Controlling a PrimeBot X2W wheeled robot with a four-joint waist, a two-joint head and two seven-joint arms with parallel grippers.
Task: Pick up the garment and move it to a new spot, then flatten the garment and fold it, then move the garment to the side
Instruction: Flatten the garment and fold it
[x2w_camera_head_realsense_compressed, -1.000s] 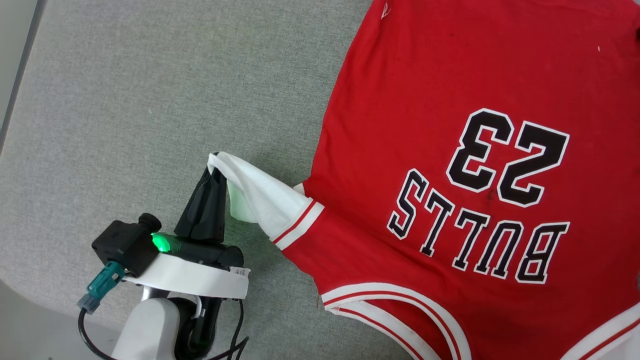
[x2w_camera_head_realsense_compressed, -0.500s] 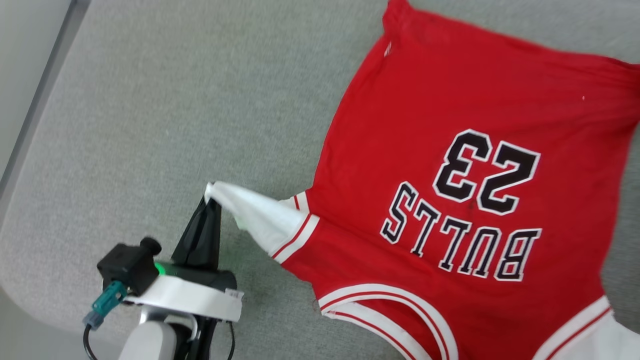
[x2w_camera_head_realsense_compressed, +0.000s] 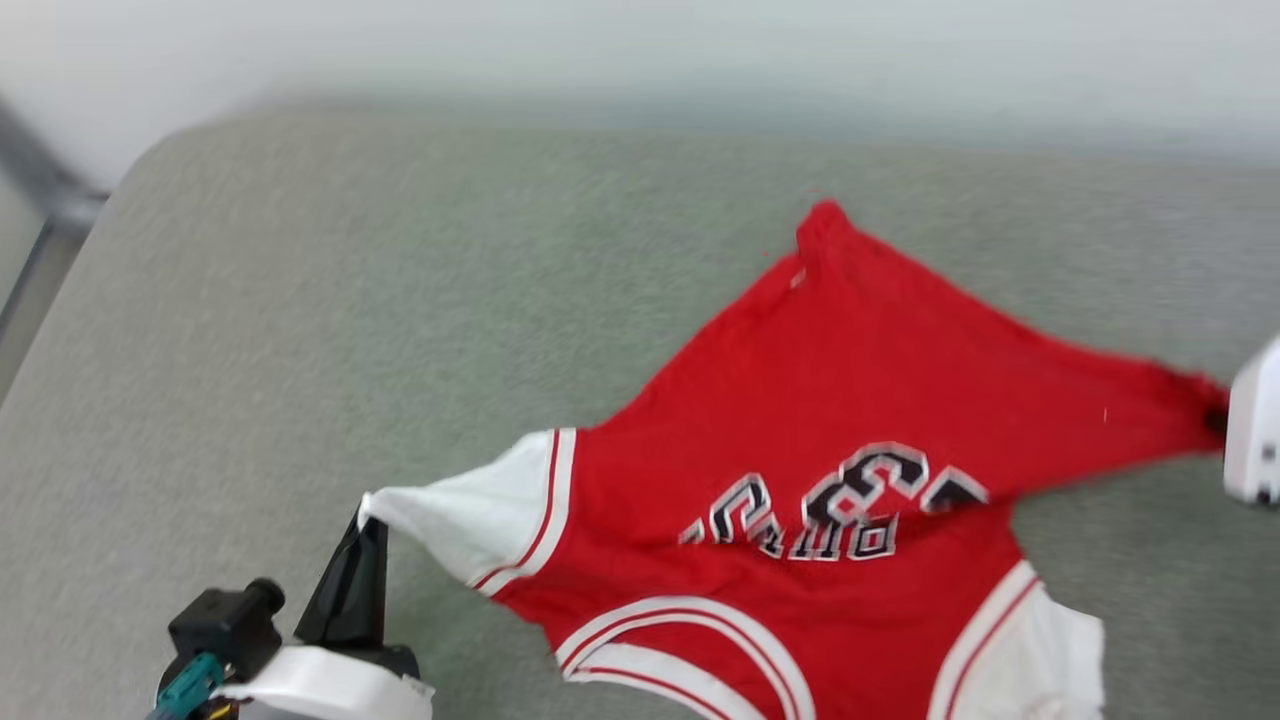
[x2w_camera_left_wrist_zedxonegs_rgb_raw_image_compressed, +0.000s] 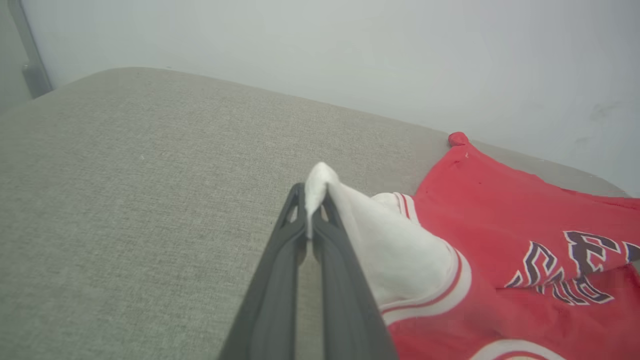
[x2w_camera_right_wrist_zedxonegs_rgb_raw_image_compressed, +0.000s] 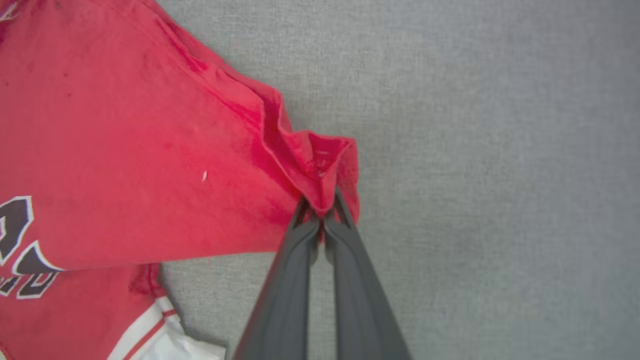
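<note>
Between left hand (x2w_camera_left_wrist_zedxonegs_rgb_raw_image_compressed: 311, 195) and right hand (x2w_camera_right_wrist_zedxonegs_rgb_raw_image_compressed: 322, 205), the garment (x2w_camera_head_realsense_compressed: 850, 390)

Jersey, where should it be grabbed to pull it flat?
The jersey is best held at outer corners, approached from the sides: the left gripper pinches the white sleeve tip, the right gripper the bunched red hem corner, stretching it between them.

The left gripper (x2w_camera_left_wrist_zedxonegs_rgb_raw_image_compressed: 314, 202) has its two dark fingers pressed together, pinching a white sleeve tip of the garment (x2w_camera_head_realsense_compressed: 830, 400) — in the head view it sits low on the left, fingers pointing up. The right gripper (x2w_camera_right_wrist_zedxonegs_rgb_raw_image_compressed: 323, 212) is likewise clamped on a red corner — its pale wrist (x2w_camera_head_realsense_compressed: 1255, 435) is at the right edge.
</note>
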